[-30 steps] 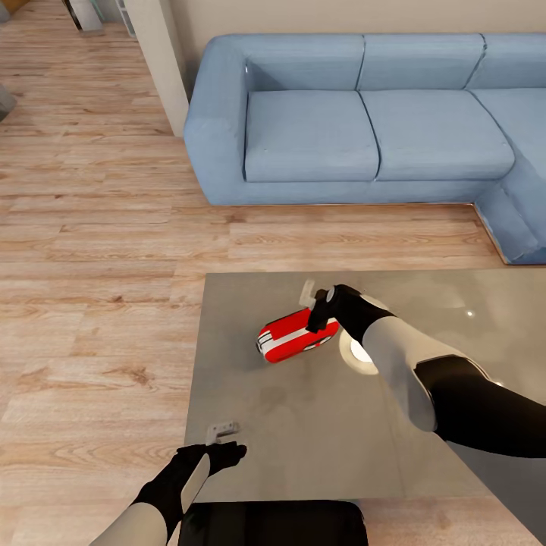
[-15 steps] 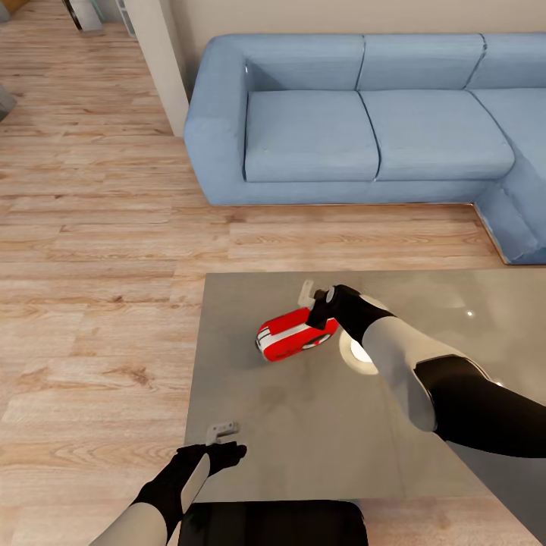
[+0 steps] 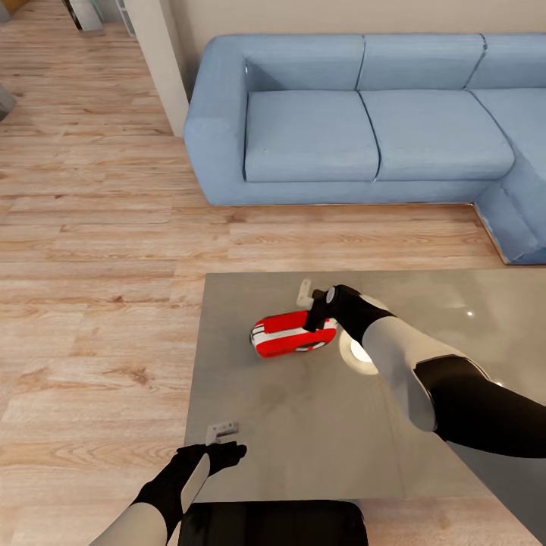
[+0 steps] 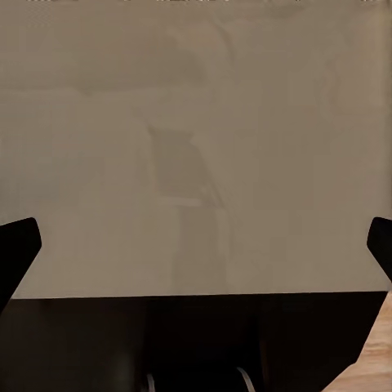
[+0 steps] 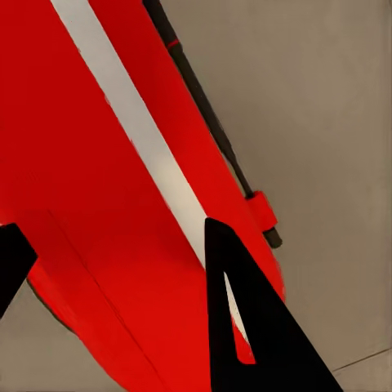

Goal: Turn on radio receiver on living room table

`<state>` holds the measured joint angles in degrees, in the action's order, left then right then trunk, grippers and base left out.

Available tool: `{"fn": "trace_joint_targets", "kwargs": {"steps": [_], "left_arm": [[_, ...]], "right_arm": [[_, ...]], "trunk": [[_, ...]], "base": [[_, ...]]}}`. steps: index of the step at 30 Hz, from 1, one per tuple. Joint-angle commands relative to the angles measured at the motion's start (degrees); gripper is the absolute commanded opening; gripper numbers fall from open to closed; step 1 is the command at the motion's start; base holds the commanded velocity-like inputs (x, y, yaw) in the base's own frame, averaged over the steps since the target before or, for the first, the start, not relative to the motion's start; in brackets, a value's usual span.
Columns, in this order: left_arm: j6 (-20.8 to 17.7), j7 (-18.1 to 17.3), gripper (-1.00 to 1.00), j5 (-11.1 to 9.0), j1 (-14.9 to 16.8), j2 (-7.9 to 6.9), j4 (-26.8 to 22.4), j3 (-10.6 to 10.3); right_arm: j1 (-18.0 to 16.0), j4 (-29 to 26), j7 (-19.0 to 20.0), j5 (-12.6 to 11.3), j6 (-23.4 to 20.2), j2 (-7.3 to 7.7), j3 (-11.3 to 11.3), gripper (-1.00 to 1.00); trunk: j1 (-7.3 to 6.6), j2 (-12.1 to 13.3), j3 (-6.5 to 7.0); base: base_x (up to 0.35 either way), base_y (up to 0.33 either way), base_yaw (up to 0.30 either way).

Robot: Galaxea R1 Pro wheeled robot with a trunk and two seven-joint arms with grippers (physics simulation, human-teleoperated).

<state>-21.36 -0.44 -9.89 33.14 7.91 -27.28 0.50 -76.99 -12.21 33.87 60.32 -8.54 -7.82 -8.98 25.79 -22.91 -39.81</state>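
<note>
- One living room (image 3: 98,227): light wood plank floor (image 3: 91,318) across the left and middle of the head view, beige wall along the top edge.
- One blue sectional sofa (image 3: 364,121) across the upper right of the frame, turning a corner at the right edge.
- One surface (image 3: 303,425), glossy grey-brown, fills the lower right of the head view; its left edge runs down left of the middle of the frame.
- Two arms: the right one comes in from the right edge, the left one from the bottom left.
- One round white-glowing disc (image 3: 356,355) sits on the surface, partly behind the right forearm.
- One radio receiver (image 3: 284,337), red with a white band, lies on the surface at the centre of the frame, just left of the disc.
- Right tool (image 3: 312,303): jaws closed on the radio, one dark finger (image 5: 253,327) over its red body.
- Left tool (image 3: 220,432): low in the frame over the surface's near left corner, jaws wide apart, holding nothing.
</note>
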Motion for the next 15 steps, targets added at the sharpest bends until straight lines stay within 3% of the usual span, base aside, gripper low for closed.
{"fn": "trace_joint_targets", "kwargs": {"steps": [1, 7, 8, 15], "left_arm": [[0.0, 0.0, 1.0, 0.0, 0.0, 0.0, 0.0, 0.0], [0.0, 0.0, 1.0, 0.0, 0.0, 0.0, -0.1, 0.0], [0.1, 0.0, 1.0, 0.0, 0.0, -0.07, -0.1, -0.1], [0.2, 0.0, 1.0, 0.0, 0.0, -0.05, -0.1, -0.1]], "right_arm": [[0.0, -0.1, 0.0, 0.0, 0.4, 0.03, 0.1, -1.0], [0.0, -0.9, 0.1, 0.2, 0.7, 0.25, 0.0, -1.0], [0.0, -17.6, 13.1, 0.2, -0.3, 1.02, 0.1, -1.0], [0.0, -24.9, 18.9, 0.2, -3.9, 1.09, 0.0, -1.0]], "trunk": [[0.0, 0.0, 0.0], [0.0, 0.0, 0.0], [0.0, 0.0, 0.0], [0.0, 0.0, 0.0]], "base": [[0.0, 0.0, 0.0], [0.0, 0.0, 0.0], [0.0, 0.0, 0.0], [0.0, 0.0, 0.0]]}}
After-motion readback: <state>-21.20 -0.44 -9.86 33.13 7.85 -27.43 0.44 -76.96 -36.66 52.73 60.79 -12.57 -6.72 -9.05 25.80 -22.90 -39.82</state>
